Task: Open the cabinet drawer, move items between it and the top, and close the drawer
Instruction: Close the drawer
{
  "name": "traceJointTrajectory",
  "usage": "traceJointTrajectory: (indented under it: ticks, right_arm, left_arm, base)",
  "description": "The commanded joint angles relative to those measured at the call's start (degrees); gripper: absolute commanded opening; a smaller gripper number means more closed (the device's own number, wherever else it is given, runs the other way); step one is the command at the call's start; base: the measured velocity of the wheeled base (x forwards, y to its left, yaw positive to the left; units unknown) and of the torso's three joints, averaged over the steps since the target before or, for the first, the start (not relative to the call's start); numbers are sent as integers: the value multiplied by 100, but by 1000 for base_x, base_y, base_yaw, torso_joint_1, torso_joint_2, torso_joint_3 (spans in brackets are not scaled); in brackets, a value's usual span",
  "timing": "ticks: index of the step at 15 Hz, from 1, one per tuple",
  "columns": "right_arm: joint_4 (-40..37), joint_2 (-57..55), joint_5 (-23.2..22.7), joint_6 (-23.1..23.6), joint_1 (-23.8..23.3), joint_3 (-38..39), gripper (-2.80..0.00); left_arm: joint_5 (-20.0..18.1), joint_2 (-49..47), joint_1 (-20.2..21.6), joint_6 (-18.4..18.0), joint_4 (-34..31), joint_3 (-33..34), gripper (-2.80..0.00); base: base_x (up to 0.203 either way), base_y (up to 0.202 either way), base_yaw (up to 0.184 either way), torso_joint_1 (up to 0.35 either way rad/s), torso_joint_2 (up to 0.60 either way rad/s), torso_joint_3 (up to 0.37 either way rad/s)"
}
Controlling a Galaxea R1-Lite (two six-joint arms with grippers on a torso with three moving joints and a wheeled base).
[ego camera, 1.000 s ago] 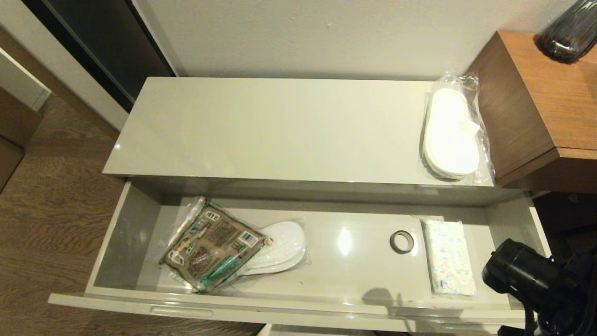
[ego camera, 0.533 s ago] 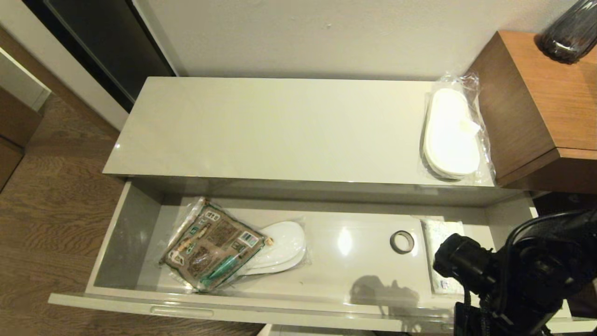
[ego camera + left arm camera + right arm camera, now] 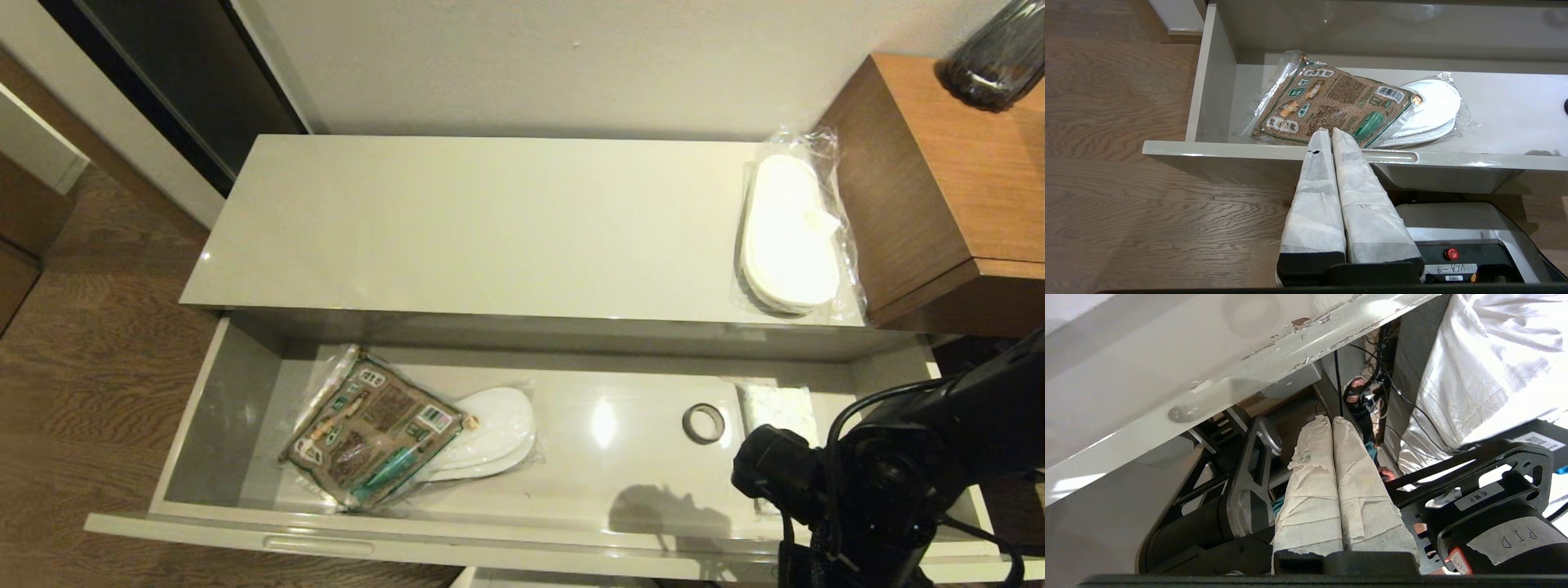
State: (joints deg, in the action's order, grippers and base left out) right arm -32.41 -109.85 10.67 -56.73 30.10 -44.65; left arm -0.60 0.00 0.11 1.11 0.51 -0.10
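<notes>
The right arm (image 3: 914,474) reaches in from the near right, elbow bent, its right gripper (image 3: 1332,419) pressed closed, empty. The left gripper (image 3: 1329,132) hangs low at near left, fingers together, holding nothing

- Right arm (image 3: 906,474): matte black, bulky rounded joints, thin black cables looping off it at about 4 o'clock.
- Left pincer (image 3: 1329,132): two long tapered fingers wrapped in white tape, black base.
- Right pincer (image 3: 1331,420): same white wrapping, frayed; a taped label nearby.
</notes>
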Motion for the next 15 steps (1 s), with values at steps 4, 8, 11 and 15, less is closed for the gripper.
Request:
traceJointTrajectory:
  ticks: [4,8,11,15]
  right_arm:
    - [-16,-244,95,-14,-154,-382,-280]
    - [-74,-562,285,64,-512,-1122,-280]
    - [-88,-677,310,215,-788,-1484,-280]
    - [-443,-762,379,279,-1102,-2554,-280]
  left_arm:
    - [-2,-9,-2,3,2,1,-280]
    - [-2,-9,7,-6,2,1,-280]
    - [-2,-9,-2,3,2,1,-280]
    - [-2,-9,-2,3,2,1,-280]
  base:
    - [0,0,0,0,0,0]
    - [0,0,0,0,0,0]
    - [0,0,0,0,0,0]
    - [0,0,0,0,0,0]
